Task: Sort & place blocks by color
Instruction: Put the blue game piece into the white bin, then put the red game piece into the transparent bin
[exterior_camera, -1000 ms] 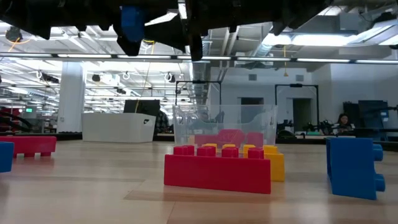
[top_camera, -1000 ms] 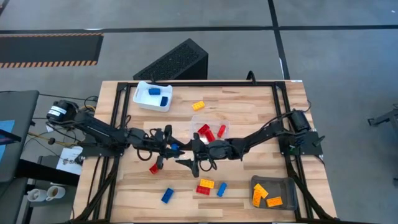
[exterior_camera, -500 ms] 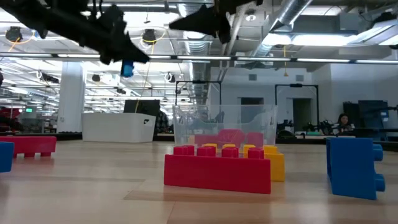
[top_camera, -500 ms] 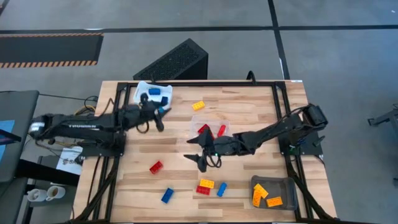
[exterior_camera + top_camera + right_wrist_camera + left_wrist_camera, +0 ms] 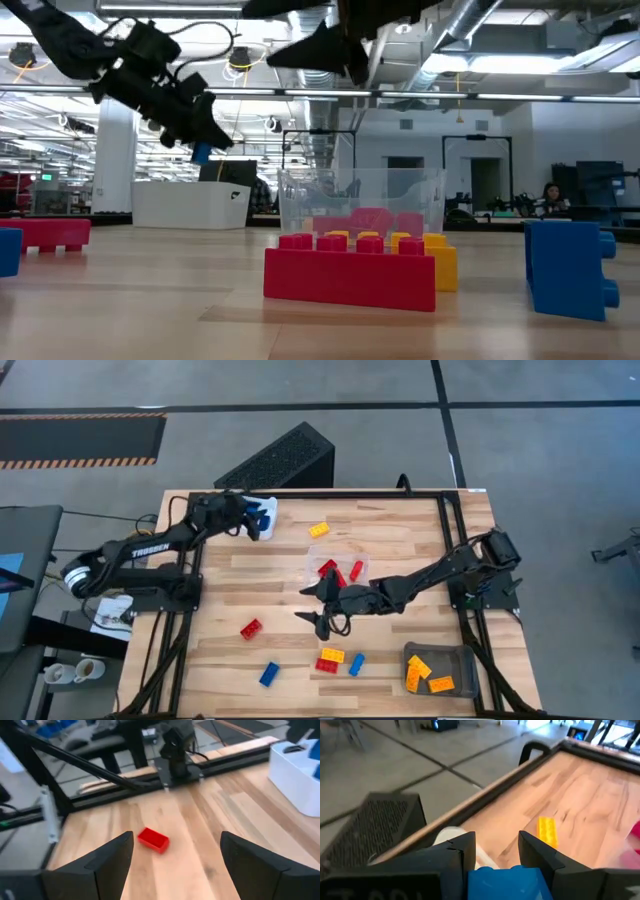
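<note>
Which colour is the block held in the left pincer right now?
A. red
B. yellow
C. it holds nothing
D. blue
D: the left wrist view shows a blue block clamped in the left pincer, which the high view places over the white tray at the table's far left corner.

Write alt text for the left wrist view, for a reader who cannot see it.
The left hand holds a blue block between its dark fingers, above the table's back edge. A yellow block lies farther on the wood, and grey floor shows beyond the black frame.
</note>
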`<action>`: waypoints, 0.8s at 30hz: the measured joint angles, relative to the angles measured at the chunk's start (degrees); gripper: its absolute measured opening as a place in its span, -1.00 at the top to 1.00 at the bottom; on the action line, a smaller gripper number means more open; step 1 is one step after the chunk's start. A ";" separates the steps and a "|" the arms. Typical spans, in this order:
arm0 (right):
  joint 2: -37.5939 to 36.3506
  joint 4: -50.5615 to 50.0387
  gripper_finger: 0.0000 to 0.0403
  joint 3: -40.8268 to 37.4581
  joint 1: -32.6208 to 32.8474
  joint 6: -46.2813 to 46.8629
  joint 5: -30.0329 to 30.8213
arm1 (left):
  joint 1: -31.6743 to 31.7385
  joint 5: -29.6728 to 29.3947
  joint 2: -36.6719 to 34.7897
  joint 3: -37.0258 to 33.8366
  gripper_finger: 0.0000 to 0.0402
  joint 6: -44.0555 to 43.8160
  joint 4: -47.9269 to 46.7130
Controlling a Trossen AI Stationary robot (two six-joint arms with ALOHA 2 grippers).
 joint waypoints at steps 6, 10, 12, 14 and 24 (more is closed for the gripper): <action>0.82 -0.94 -0.58 0.00 -0.58 1.37 -0.02 | 2.02 1.35 5.45 -0.02 0.48 2.25 2.33; 1.00 -0.70 -0.58 -0.07 -0.50 1.85 -0.16 | 2.12 -1.24 7.39 -0.02 0.37 2.86 3.74; 0.98 -0.85 -0.58 -0.04 -0.45 1.99 -0.18 | 2.12 -2.25 7.49 -0.02 0.32 2.94 4.64; 0.98 -0.97 -0.58 -0.07 -0.24 2.04 -0.12 | 1.97 -2.75 7.41 -0.02 0.25 3.28 5.52; 0.98 -2.17 -0.58 -0.07 -0.15 2.43 -0.14 | 1.94 1.37 2.83 -0.02 -0.33 -1.23 5.62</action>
